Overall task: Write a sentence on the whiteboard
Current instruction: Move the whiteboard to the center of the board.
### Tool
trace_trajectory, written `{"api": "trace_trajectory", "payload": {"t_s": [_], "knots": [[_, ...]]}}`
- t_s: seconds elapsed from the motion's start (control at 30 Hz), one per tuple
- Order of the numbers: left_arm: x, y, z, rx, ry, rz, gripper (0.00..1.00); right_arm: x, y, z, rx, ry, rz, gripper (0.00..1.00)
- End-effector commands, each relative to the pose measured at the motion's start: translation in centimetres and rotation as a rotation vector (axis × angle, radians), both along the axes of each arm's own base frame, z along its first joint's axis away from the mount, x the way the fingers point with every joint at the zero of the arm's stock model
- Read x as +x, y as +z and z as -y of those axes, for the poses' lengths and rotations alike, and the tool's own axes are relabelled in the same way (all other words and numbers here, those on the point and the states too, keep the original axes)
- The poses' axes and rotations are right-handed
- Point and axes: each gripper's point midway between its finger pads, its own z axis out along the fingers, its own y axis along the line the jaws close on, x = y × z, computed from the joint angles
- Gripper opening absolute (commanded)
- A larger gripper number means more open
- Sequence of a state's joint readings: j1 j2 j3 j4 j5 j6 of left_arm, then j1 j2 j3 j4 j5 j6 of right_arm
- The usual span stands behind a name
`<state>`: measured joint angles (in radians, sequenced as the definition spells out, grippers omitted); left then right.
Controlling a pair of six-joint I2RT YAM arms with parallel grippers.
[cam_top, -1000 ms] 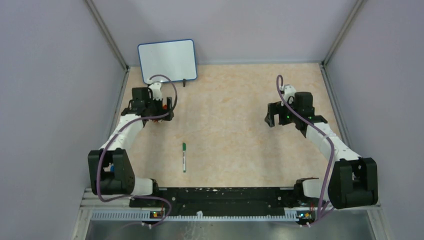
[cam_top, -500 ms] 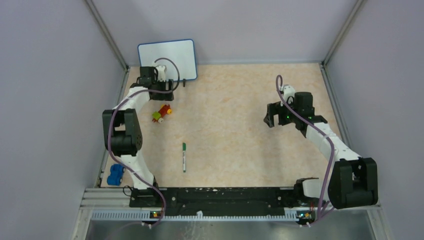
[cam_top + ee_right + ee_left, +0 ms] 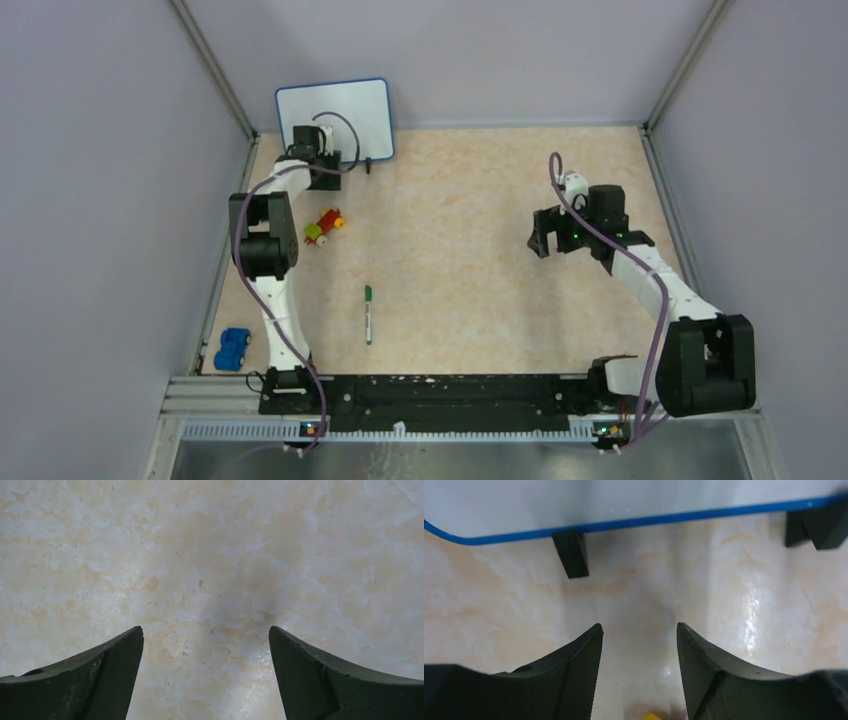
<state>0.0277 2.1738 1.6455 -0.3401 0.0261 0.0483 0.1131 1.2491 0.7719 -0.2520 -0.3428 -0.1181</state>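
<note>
My left hand [image 3: 638, 630], half-open and empty, faces the lower edge of the whiteboard [image 3: 360, 105] at the far left corner of the bench [image 3: 460, 200], probably to drag it within writing reach. My right hand [image 3: 206, 635] hangs wide open, empty.

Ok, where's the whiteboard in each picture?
Top view: the whiteboard stands at the back left corner.
Left wrist view: it runs along the top edge, with its blue rim showing.
Right wrist view: not in it.
Shared landmark: the beige marbled table, seen in all three.
</note>
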Motion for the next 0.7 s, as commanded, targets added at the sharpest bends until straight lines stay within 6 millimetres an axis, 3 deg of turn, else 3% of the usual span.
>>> {"api": "trace_trajectory", "payload": {"t_s": [0.0, 0.4, 0.67], "knots": [[2.8, 0.9, -2.3, 0.043, 0.084, 0.065, 0.61, 0.3, 0.0, -0.3, -0.002, 0.027, 0.007, 0.92], [5.9, 1.4, -4.2, 0.090, 0.097, 0.142, 0.60, 0.3, -0.5, -0.4, -0.005, 0.036, -0.011, 0.91], [8.4, 1.6, -4.3, 0.104, 0.075, 0.182, 0.49, 0.1, -0.5, -0.4, -0.008, 0.045, -0.016, 0.91]]}}
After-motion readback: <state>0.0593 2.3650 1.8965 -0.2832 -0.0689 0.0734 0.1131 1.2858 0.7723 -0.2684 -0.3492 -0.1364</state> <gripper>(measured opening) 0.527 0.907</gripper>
